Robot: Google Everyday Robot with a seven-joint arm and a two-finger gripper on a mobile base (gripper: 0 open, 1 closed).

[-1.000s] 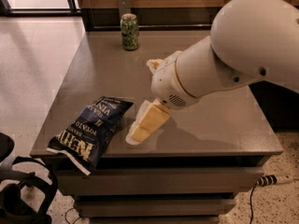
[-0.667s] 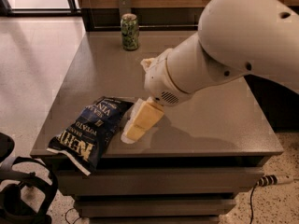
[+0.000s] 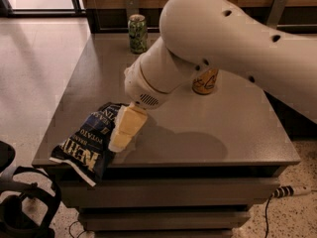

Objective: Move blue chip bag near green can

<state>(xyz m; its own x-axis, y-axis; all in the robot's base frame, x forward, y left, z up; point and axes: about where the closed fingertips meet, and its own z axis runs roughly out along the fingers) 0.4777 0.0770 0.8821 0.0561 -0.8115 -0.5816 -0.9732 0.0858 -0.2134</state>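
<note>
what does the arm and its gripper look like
The arm is a smooth white shell of rounded segments, with small dark holes along the upper link and a dotted vent near the wrist. The gripper, at the edge of the blue chip bag, is pale cream-yellow and blocky. No cables show.

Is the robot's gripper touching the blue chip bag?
Cannot tell. In the camera view the gripper overlaps the right edge of the blue chip bag, but neither contact nor gap shows plainly.
</note>
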